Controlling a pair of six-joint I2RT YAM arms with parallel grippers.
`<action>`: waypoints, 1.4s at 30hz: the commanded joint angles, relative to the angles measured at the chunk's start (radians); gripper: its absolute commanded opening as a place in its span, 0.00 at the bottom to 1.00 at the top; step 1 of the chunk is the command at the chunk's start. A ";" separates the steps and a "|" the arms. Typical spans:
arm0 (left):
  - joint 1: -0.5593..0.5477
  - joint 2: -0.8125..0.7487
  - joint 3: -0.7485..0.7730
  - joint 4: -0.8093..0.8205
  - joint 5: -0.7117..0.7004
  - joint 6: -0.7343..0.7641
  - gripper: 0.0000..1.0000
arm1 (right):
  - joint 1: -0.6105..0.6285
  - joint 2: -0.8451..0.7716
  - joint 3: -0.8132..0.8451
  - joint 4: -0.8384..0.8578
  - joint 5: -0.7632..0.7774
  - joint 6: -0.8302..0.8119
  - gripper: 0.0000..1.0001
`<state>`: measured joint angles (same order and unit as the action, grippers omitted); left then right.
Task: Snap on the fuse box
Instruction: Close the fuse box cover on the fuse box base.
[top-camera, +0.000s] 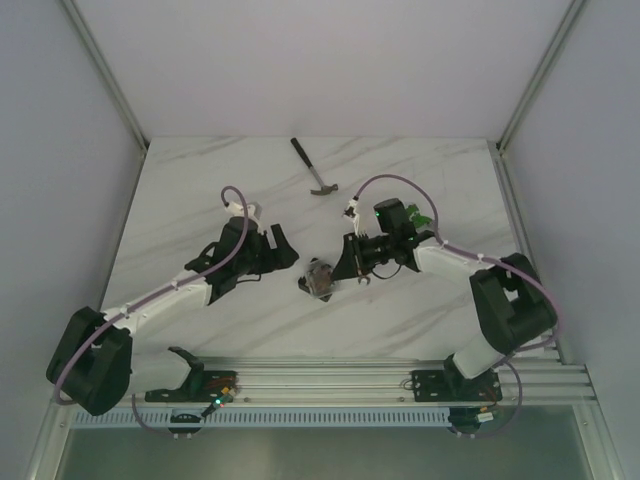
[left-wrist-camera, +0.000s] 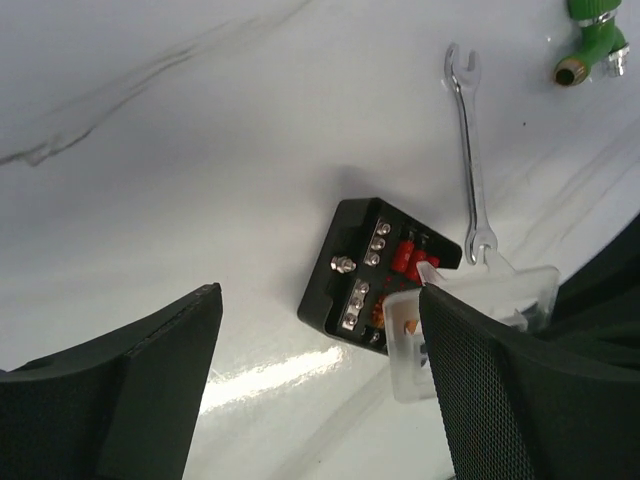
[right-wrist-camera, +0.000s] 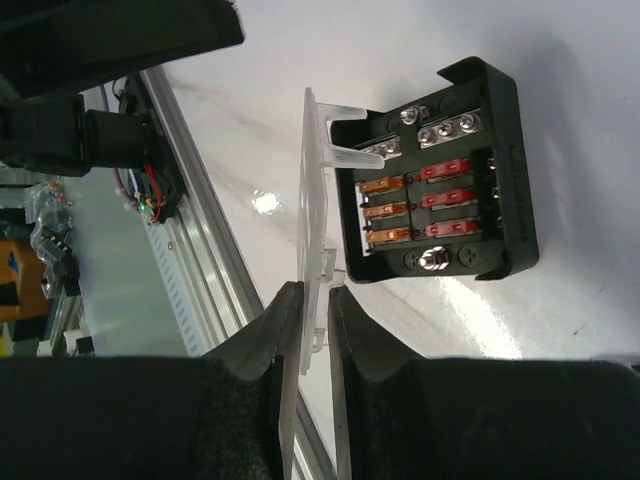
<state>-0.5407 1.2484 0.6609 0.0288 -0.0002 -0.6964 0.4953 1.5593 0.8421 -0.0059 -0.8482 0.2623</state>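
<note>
Mid-table between the arms, fuse box (right-wrist-camera: 440, 170) lies uncovered, fuses exposed. Its clear cover (right-wrist-camera: 315, 200) hovers above the box, pinched by right gripper (right-wrist-camera: 310, 300); left gripper (left-wrist-camera: 318, 300) spread, empty. Aligning and snapping down remain.

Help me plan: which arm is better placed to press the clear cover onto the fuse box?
Right: the right gripper pinches the cover above the fuse box; the left gripper is open, empty.

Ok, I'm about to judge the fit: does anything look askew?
Yes. The clear cover, pinched in the right fingers, is still raised above the fuse box, not seated over its exposed fuses.
</note>
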 joint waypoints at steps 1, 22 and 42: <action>-0.003 -0.014 -0.023 -0.012 0.050 -0.018 0.88 | 0.005 0.081 0.064 -0.028 -0.041 -0.028 0.15; -0.062 0.066 -0.022 0.022 0.056 -0.037 0.87 | 0.072 -0.098 0.007 -0.063 0.480 0.112 0.54; -0.126 0.286 0.162 -0.042 0.031 0.123 0.77 | 0.212 -0.142 -0.268 0.314 0.653 0.656 0.53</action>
<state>-0.6464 1.5173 0.7952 0.0181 0.0467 -0.6136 0.6937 1.3876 0.5705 0.2394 -0.2455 0.8478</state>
